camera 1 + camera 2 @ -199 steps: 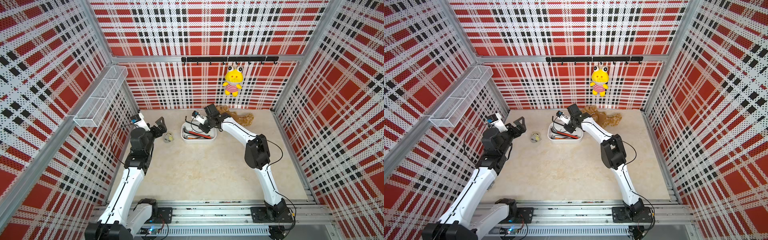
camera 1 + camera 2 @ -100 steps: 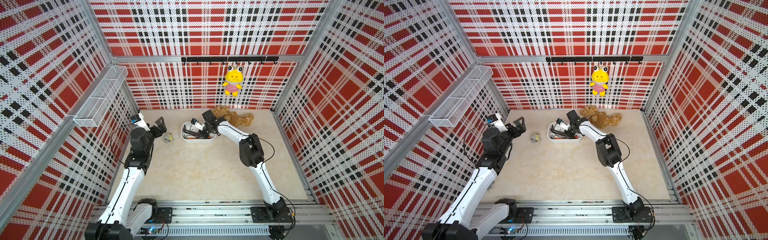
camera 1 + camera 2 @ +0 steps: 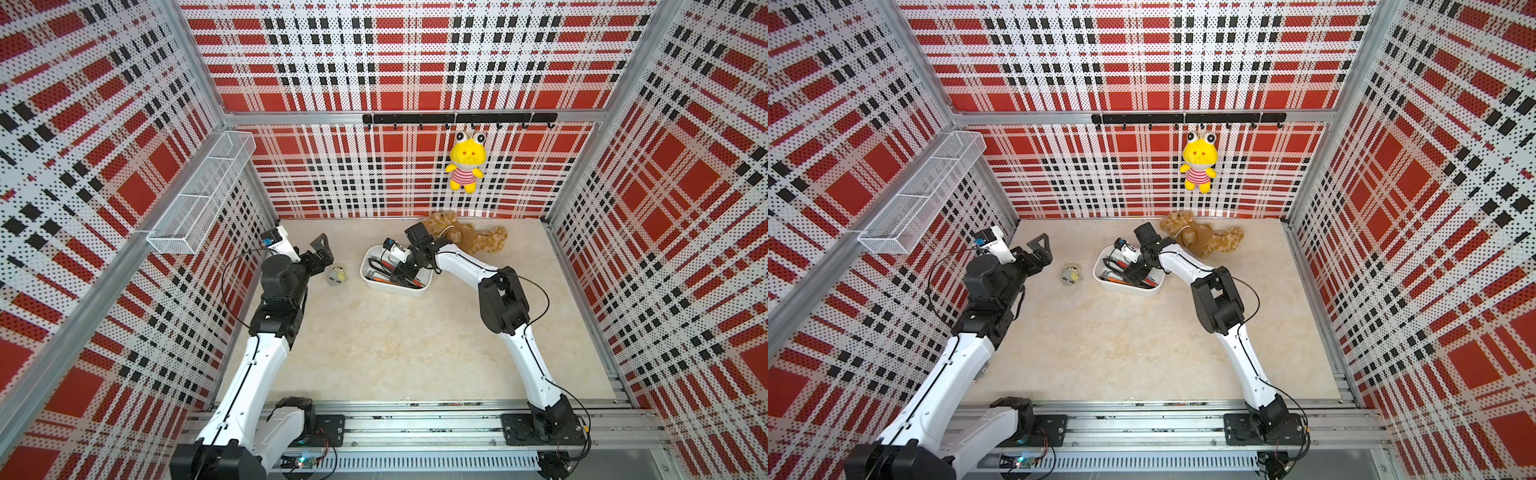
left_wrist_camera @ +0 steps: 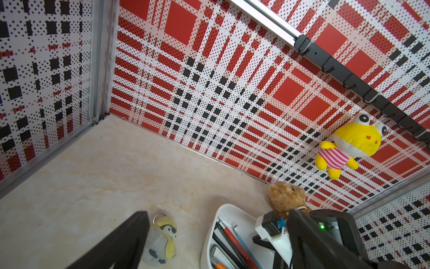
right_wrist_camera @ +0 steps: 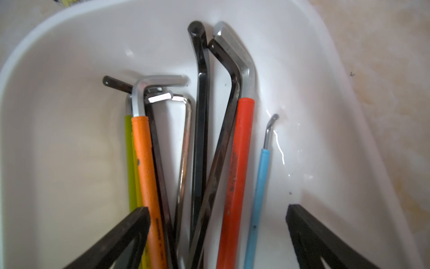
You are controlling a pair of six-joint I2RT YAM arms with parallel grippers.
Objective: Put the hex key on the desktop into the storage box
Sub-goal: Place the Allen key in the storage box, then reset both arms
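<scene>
Seeing hex keys (image 5: 201, 139) bundled on the floor of the storage box (image 5: 58, 58), lying lengthwise with bent ends toward one short wall.

Counting by colour in the right wrist view:
- orange-sleeved key (image 5: 145, 174) over a green-sleeved key (image 5: 129, 163)
- red-sleeved key (image 5: 239, 163)
- thin blue-sleeved key (image 5: 259, 186) closest to the side wall
- bare black and silver ones packed between orange and red

Reading right gripper (image 5: 216, 209) as spread wide and low inside the box, straddling the bundle, clamping nothing. Can't tell whether the orange sleeve touches the near black finger (image 5: 130, 228) or only passes beside it.

Placing the box (image 3: 417, 292) toward 12 o'clock from the middle of the desktop (image 3: 395, 353) in both top views, in the back half.

Working outward from the box:
- 9 o'clock, just beside but apart: small penguin keychain (image 3: 336, 275).
- 10 o'clock, past the penguin: left gripper (image 3: 323, 254), jaws apart, empty, off the box.
- 2 o'clock, near the back wall: brown teddy bear (image 3: 473, 239), lying down behind the right arm's wrist.
- 1 o'clock, up on the back wall: yellow frog plush (image 3: 465, 162) hanging from the black hook rail (image 3: 457, 118).
- 10 o'clock, high on the side wall: white wire-mesh basket (image 3: 203, 195).
</scene>
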